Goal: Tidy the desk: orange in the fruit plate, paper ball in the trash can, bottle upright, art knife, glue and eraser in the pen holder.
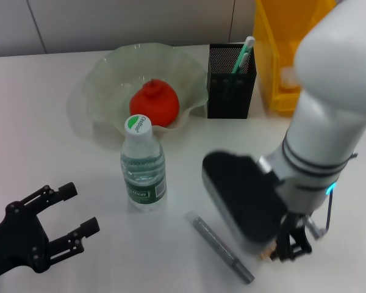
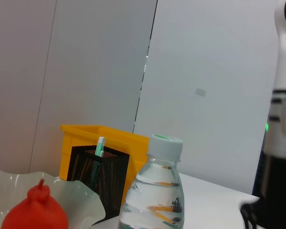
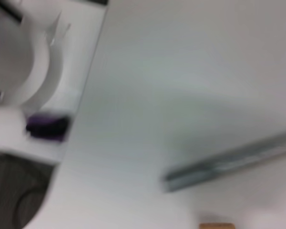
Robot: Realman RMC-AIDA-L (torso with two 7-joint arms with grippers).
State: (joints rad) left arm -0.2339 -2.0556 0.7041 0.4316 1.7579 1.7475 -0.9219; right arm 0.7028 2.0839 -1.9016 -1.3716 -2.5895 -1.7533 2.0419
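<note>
The yellow trash can (image 1: 287, 55) is seen at the table's far right beside the black mesh pen holder (image 1: 231, 82), in which a green-and-white stick stands, and the orange (image 1: 154, 102) is held in the ruffled fruit plate (image 1: 110, 79); the bottle (image 1: 143, 165) stands upright before the plate, its cap printed with small writing that cannot be read. The right gripper (image 1: 287, 247) is lowered to the table by the grey art knife (image 1: 222, 247), a tan eraser (image 3: 216, 225) being shown partly by the head and right wrist views, and whether its fingers are closed cannot be told. The left gripper (image 1: 64, 217) is held spread and empty at the near left.
</note>
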